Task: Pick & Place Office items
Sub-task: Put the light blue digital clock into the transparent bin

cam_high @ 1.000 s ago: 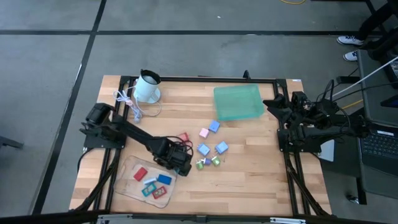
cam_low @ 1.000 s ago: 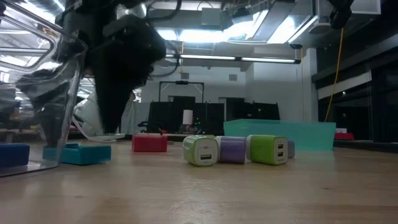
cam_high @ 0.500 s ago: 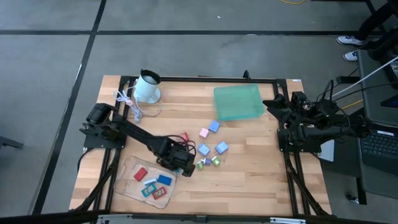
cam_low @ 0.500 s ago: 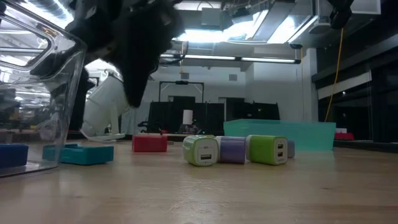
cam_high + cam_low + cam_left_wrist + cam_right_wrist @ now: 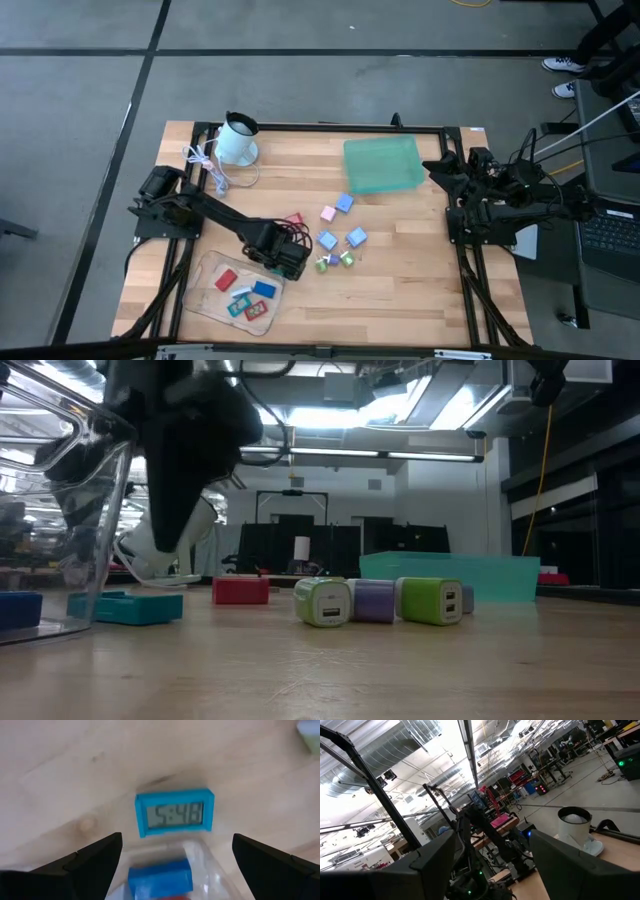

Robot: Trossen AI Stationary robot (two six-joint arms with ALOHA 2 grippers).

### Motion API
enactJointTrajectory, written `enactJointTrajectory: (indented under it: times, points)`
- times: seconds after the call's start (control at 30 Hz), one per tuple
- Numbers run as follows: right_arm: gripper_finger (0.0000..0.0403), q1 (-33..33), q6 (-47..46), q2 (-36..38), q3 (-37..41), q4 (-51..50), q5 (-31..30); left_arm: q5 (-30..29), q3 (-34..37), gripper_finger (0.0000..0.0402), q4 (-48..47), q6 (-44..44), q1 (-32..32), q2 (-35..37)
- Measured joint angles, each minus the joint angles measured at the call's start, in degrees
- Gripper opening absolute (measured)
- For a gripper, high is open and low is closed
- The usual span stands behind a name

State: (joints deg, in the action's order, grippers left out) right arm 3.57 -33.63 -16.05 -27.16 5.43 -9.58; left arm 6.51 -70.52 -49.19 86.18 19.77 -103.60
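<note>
My left gripper (image 5: 287, 260) hangs open over the table between the clear tray (image 5: 206, 300) and the loose pieces. In the left wrist view my open gripper (image 5: 176, 840) frames a small blue clock (image 5: 174, 813), which lies flat on the wood just outside the tray's rim; I touch nothing. A blue block (image 5: 160, 875) lies inside the tray, along with red (image 5: 225, 279), blue (image 5: 264, 288) and teal (image 5: 238, 306) pieces. Green (image 5: 322, 603), purple (image 5: 374, 600) and green (image 5: 432, 601) cubes stand on the table. My right gripper (image 5: 446, 170) waits open at the right edge.
A teal tray (image 5: 383, 165) sits toward the far right. A white mug (image 5: 238, 138) and a white cord (image 5: 213, 170) are at the far left. Pink (image 5: 327, 212), blue (image 5: 344, 203), light blue (image 5: 327, 240) and red (image 5: 295, 220) pieces lie mid-table. Bare wood lies near and right.
My left gripper swung a little toward the table's right and tipped, then came back toward the clear tray and stands more upright again. The pieces on the table have stayed in place.
</note>
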Motion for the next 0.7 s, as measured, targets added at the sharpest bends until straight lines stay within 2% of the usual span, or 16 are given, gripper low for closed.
enactJointTrajectory:
  times: [0.47,0.7]
  points:
    - [0.0261,-0.01,-0.01,-0.02,0.01,-2.25,0.0,3.9,0.04,0.0373,3.32,-1.5,-1.64,-6.54]
    - [0.0261,0.0,0.02,-0.02,0.0,-2.26,0.0,3.95,-0.27,0.0373,3.41,2.32,-1.68,-8.58]
